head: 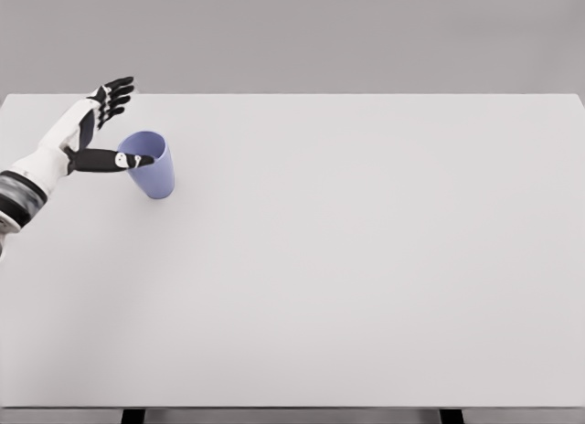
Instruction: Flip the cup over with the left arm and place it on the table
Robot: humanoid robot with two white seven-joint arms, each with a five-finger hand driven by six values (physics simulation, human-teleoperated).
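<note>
- The left hand (102, 122) enters from the left edge of the head view, with its white forearm angled up toward the far side of the surface (366, 278).
- The four fingers (115, 93) extend straight and point away from the robot; the thumb (114, 160) extends sideways, well apart from them. The hand is spread and holds nothing.
- The cup (154, 164) is blue and stands on the surface just beside the hand, on the thumb side.
- The cup's opening faces up and its body narrows toward the base.
- The thumb tip lies across the near-left part of the cup's rim; whether it touches the rim or hovers over it cannot be determined from this view.
- The extended fingers are beyond the cup, apart from it.
- The right hand does not appear in the view.
</note>
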